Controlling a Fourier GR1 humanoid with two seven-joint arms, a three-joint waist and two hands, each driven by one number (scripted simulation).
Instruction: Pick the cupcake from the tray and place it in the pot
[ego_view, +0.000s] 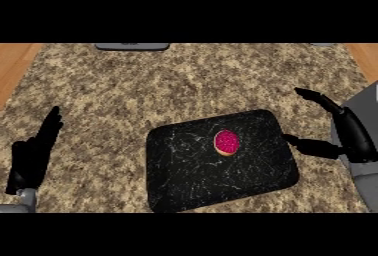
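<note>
A cupcake (227, 142) with pink-red frosting sits on a black marbled tray (192, 175), a little right of the tray's middle. My right hand (353, 135) hovers just off the tray's right edge, open, with its fingers spread upward and its thumb pointing left toward the tray. It touches nothing. My left hand (33, 152) rests open at the left edge of the view, fingers straight up, well away from the tray. No pot shows in this view.
The counter (184, 80) is speckled granite with wooden strips at both sides. A grey object (133, 46) lies at the far edge, top left of centre.
</note>
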